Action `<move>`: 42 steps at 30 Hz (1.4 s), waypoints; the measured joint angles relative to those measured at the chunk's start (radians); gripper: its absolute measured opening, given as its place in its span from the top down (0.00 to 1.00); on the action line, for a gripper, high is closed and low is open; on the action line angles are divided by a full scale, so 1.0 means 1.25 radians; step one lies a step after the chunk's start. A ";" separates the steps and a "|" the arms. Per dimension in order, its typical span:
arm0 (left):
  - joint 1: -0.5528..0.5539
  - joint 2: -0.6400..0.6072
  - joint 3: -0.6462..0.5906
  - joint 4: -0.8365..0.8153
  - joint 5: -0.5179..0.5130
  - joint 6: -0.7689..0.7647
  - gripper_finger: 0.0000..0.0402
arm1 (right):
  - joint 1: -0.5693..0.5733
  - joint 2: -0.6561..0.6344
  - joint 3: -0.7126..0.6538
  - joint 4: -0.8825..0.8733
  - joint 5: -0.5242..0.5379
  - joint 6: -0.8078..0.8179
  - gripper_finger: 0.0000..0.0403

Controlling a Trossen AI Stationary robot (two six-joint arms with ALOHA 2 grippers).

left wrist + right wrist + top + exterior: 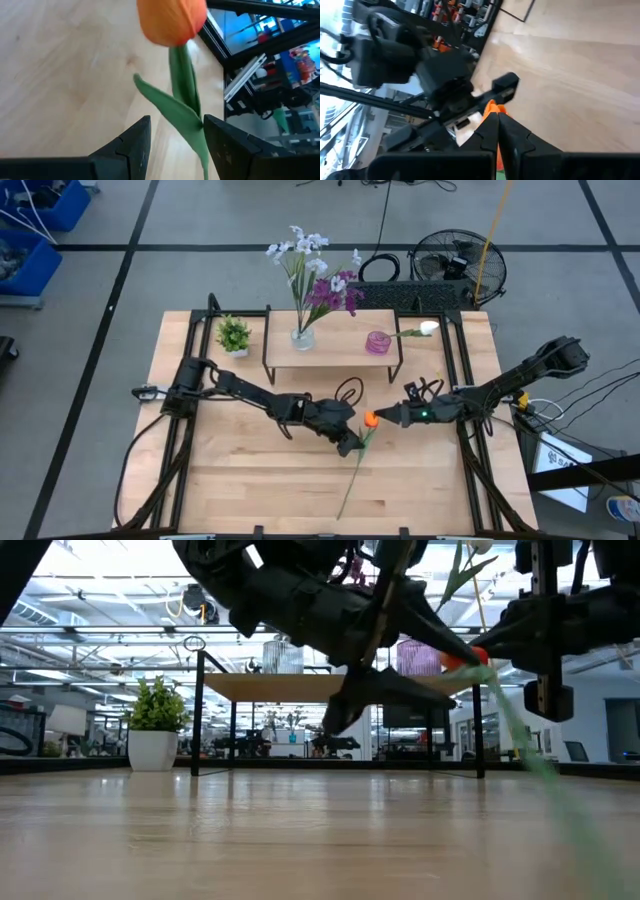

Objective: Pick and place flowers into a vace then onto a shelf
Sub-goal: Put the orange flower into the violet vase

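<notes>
Orange bloom point(370, 419) in front of the shelf point(330, 340), held above the table, pinched by the clenched right gripper point(384, 417), stem between the spread fingers of the left gripper point(352, 446); likely to droop or slip if handed over carelessly.

Worktop point(250, 470): pale wood planks, smooth, matt w/ faint sheen in low view. Shelf point(335, 338): light wood top, thin black metal legs. Orange bloom point(171, 21): matt cloth-like petals, green stem looks plastic. Left pincer point(175, 145): matt dark plastic. Vase point(302, 337): clear glass.
</notes>
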 joint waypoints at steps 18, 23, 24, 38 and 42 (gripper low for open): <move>0.040 0.000 0.006 0.142 -0.015 0.049 0.90 | -0.014 0.000 0.000 0.099 0.043 -0.089 1.00; 0.064 0.000 0.006 0.146 -0.014 0.033 0.97 | -0.014 0.000 0.000 0.113 0.042 -0.102 1.00; 0.067 0.000 0.006 0.154 -0.006 0.036 0.97 | -0.014 0.000 0.000 0.113 0.042 -0.106 1.00; 0.027 0.000 0.006 0.183 0.073 0.030 0.99 | -0.016 0.000 0.000 0.157 0.039 -0.253 0.83; 0.012 -0.015 0.006 0.193 0.059 0.028 0.99 | -0.016 0.000 0.000 0.157 0.040 -0.252 0.73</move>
